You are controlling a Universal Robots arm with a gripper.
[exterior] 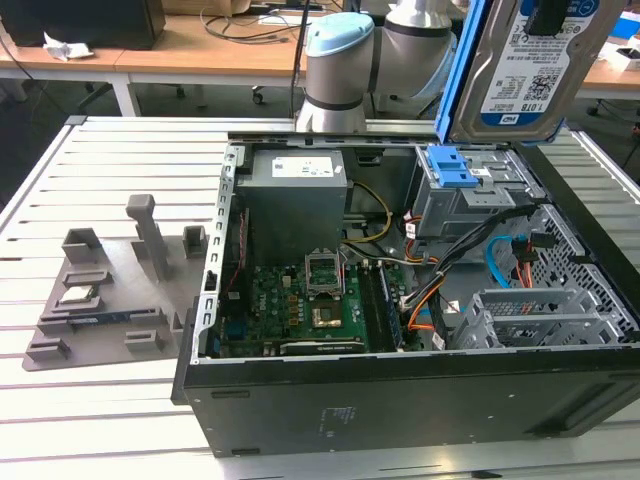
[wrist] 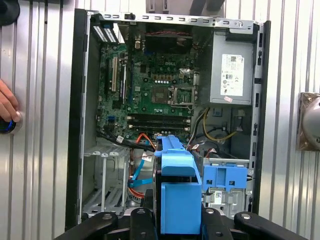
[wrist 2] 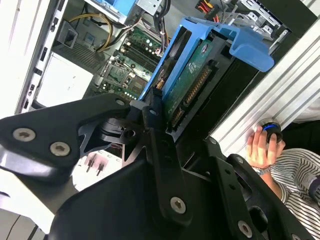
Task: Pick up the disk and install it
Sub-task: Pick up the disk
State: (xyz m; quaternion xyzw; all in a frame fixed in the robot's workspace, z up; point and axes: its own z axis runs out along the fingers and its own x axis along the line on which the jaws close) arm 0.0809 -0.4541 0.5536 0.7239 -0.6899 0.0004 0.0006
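At 1 o'clock in the exterior view, hard drive (exterior: 540, 60) hung on edge above drive cage (exterior: 470, 185), gripper (wrist: 175, 217) clamped on it, likely pre-aligned for insertion.

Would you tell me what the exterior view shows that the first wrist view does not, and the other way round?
Exterior view: a grey parts tray at the exterior view's left, the arm behind the computer case, and the labelled face of the disk held high. First wrist view: a hand on a blue-lit button beside the case, and the disk's blue carrier end-on. Both: the open case, its motherboard, power supply and blue-latched drive cage.
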